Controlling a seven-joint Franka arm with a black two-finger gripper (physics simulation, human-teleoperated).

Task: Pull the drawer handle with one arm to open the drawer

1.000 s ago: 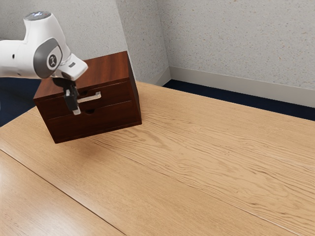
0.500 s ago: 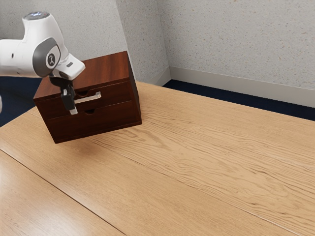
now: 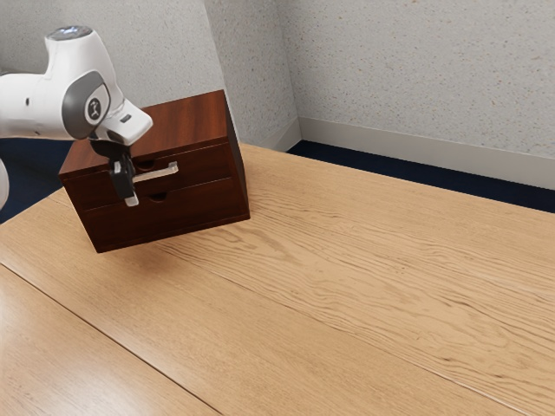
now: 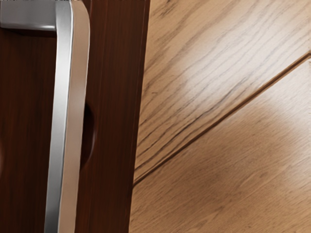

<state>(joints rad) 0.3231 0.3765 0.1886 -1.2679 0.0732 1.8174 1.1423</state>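
**Hand at the handle's end, drawer not yet out**

The chest (image 3: 186,121) sits by the table's (image 3: 347,286) far edge, toward the exterior view's left. Its upper drawer (image 3: 204,163) looks flush with the one below, so still shut. The gripper (image 3: 127,184) hangs down over the near end of the silver handle (image 3: 158,172), placed to hook and pull it. I cannot tell whether the fingers have closed on it.

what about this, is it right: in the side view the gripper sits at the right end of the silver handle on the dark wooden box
No: the gripper sits at the exterior view's left end of the silver handle on the dark wooden box.
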